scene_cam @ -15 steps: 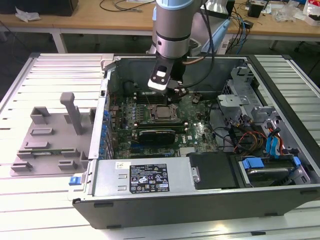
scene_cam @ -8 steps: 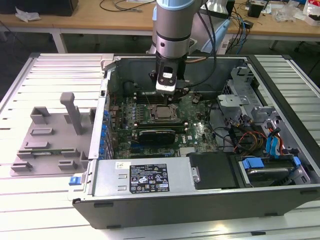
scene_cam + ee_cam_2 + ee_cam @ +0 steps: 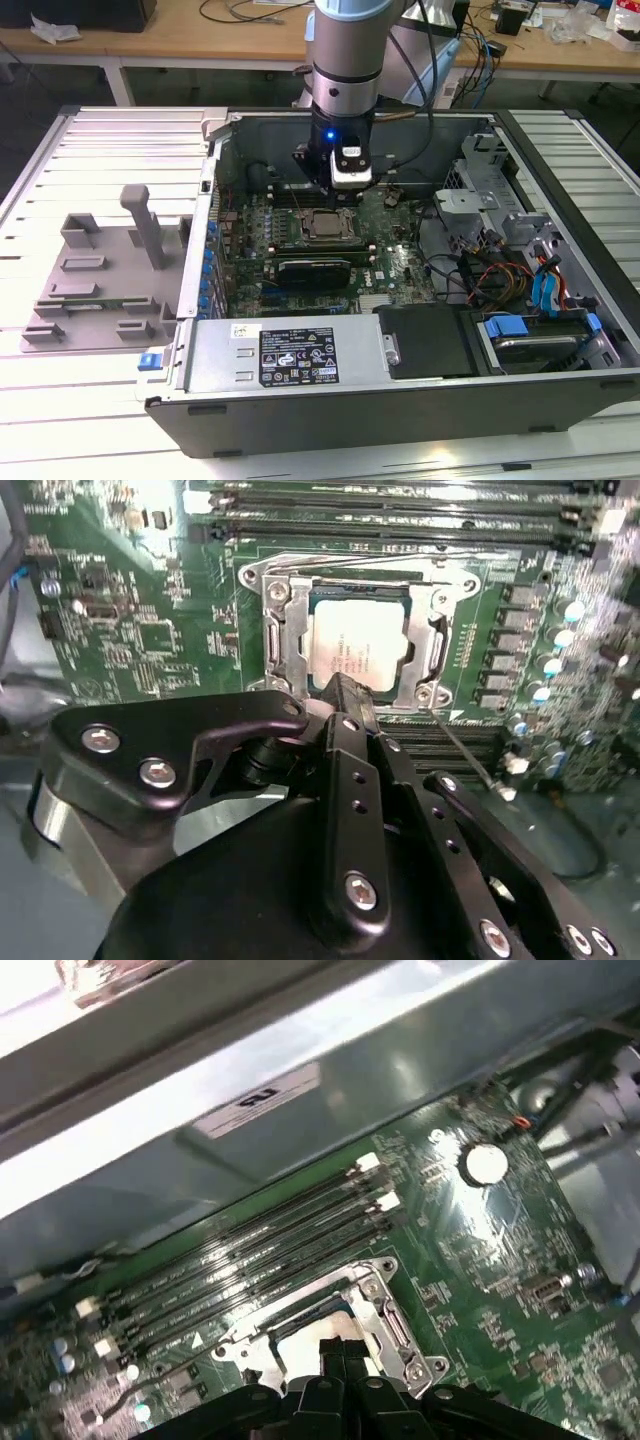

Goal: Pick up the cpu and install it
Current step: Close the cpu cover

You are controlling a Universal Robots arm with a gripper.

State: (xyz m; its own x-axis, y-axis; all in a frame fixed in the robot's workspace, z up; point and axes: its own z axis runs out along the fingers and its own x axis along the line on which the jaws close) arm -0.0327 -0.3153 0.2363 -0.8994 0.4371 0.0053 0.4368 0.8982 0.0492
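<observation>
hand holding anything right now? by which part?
Nothing held. The small square silvery-topped cpu lies in the silver metal socket frame; the hand is shut near it.

My claw [image 3: 341, 687] hangs inside the case [image 3: 330, 410], right at the edge of the cpu [image 3: 362, 645]. The cpu lies in the socket frame [image 3: 280, 630] on the motherboard [image 3: 395, 270]. Memory slots [image 3: 270, 1250] run alongside the frame. In the exterior view the power supply [image 3: 280, 355] lies along the case's near wall, with a drive [image 3: 530, 345] to its right. The fixture [image 3: 100, 270] stands on the table [image 3: 40, 170], outside the case at that view's left.
</observation>
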